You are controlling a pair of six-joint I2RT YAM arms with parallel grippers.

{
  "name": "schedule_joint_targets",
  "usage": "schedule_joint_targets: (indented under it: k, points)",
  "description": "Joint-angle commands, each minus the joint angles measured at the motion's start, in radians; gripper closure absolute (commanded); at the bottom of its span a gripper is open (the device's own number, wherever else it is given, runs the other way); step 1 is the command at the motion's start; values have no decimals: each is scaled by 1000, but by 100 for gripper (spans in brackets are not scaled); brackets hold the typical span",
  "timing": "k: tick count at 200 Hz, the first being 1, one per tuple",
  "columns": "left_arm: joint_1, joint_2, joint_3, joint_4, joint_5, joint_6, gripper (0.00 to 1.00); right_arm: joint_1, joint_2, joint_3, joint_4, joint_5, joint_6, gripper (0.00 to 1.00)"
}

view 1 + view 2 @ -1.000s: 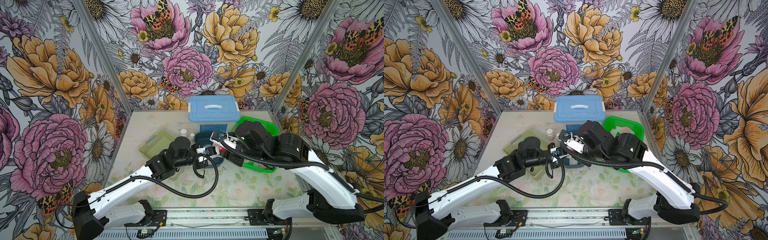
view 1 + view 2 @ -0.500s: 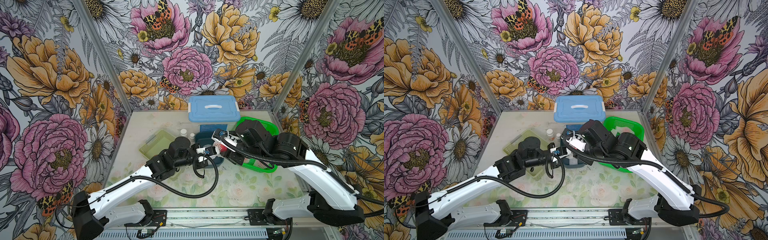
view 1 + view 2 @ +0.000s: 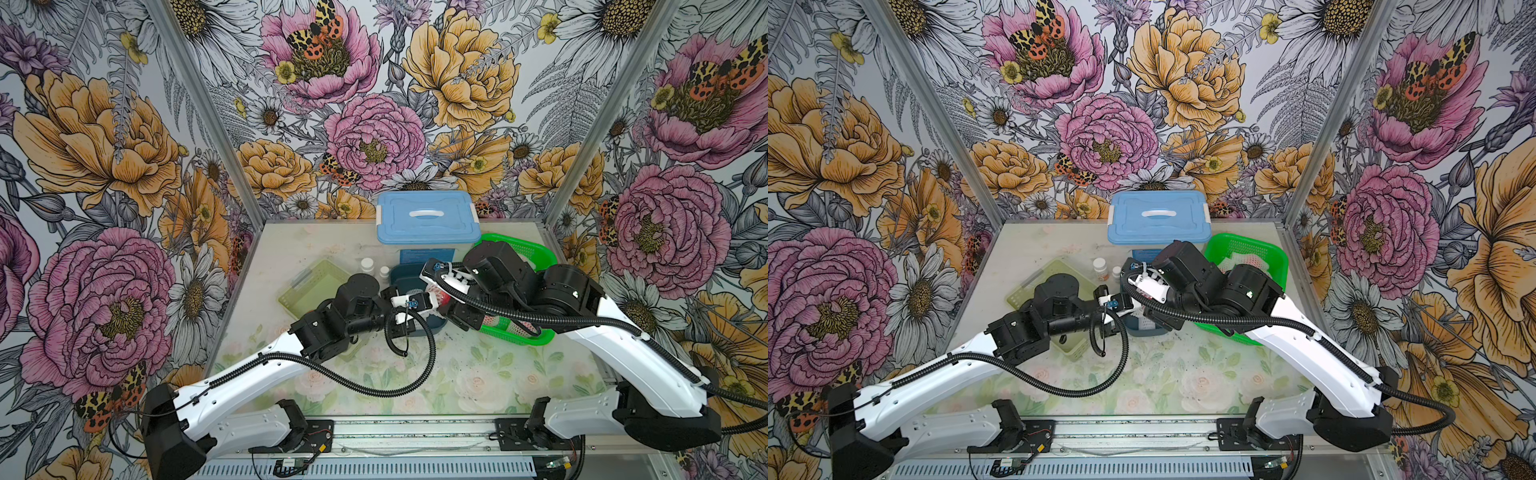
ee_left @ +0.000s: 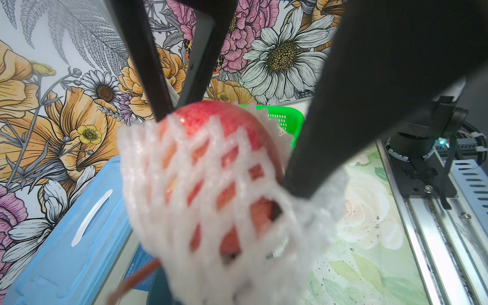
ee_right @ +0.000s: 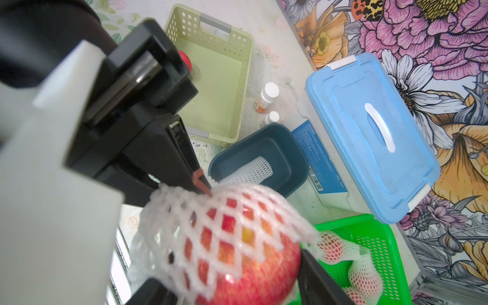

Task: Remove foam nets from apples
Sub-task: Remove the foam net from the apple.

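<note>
At the back sits the blue lidded box (image 3: pixel 428 218), and just beside it the green basket (image 5: pixel 383 229) holds more netted apples (image 5: pixel 364 277). The pale basket (image 5: pixel 237 79) lies on the robot's left. Between the two baskets is the dark tub (image 5: pixel 298 163), with a loose net (image 5: pixel 253 169) lying inside. Above the tub hangs the apple (image 4: pixel 211 118), with the foam net (image 5: pixel 211 208) covering one end and bare red skin at the other. The left gripper (image 5: pixel 202 184) is pinched tight on the net's rim. The right gripper (image 5: pixel 229 277) straddles the apple, fingers wide; clamping or only flanking, can't tell. Two white bottles (image 5: pixel 268 96) stand beside the tub.
</note>
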Motion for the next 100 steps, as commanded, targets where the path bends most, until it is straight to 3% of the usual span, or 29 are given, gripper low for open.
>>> schedule_joint_targets:
  k: [1,61,100]
  points:
    - [-15,-31,-8,45,-3,0,100,-15,24,-10,62,66,35,30]
    - [-19,-44,-12,51,-11,2,100,-23,41,-19,99,94,64,30]
    - [-19,-49,-17,52,-17,4,100,-54,14,-11,99,82,73,41]
